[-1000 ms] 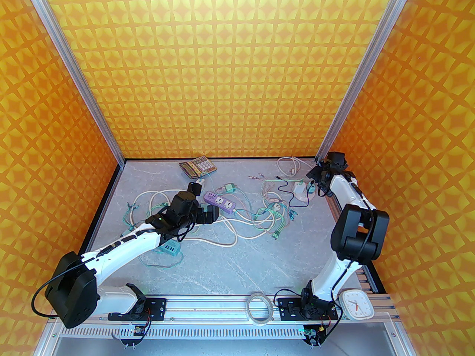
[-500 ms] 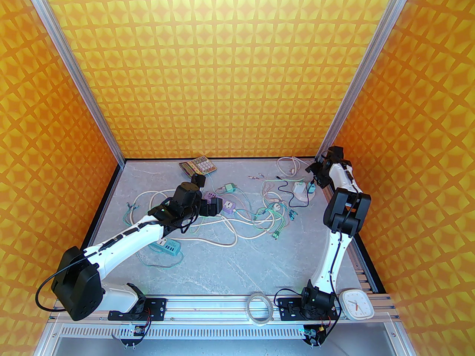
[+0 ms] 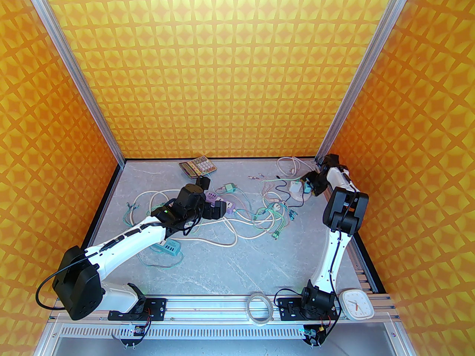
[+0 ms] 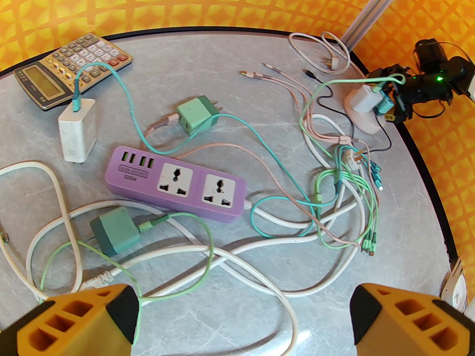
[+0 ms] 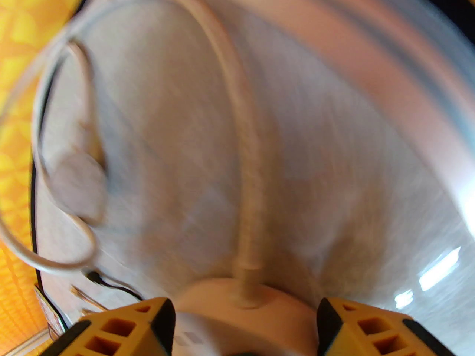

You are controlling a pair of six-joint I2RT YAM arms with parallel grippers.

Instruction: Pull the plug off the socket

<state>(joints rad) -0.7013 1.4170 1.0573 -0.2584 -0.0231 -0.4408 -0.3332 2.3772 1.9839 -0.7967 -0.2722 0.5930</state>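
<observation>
The round pinkish-white socket (image 3: 297,195) (image 4: 362,121) sits at the far right of the table, tipped to one side. A white plug (image 3: 295,186) (image 4: 365,100) stands in it, with a small teal plug (image 4: 384,106) beside it. My right gripper (image 3: 310,185) (image 4: 393,104) reaches it from the right. In the blurred right wrist view, a white body with a cream cord fills the gap of the right gripper (image 5: 245,321), its sides against both yellow fingers. My left gripper (image 3: 215,210) (image 4: 241,310) hangs open over the purple power strip (image 4: 178,184), holding nothing.
Tangled white, green and pink cables (image 4: 334,198) cover the middle of the table. A calculator (image 4: 72,69), white charger (image 4: 76,130) and two green adapters (image 4: 196,115) (image 4: 115,230) lie around the strip. A teal USB hub (image 3: 169,248), tape roll (image 3: 261,307) and clock (image 3: 357,303) are nearer.
The right gripper came down and left onto the plug while its jaws narrowed, and the socket tipped. The left arm moved right and forward over the purple strip, still open.
</observation>
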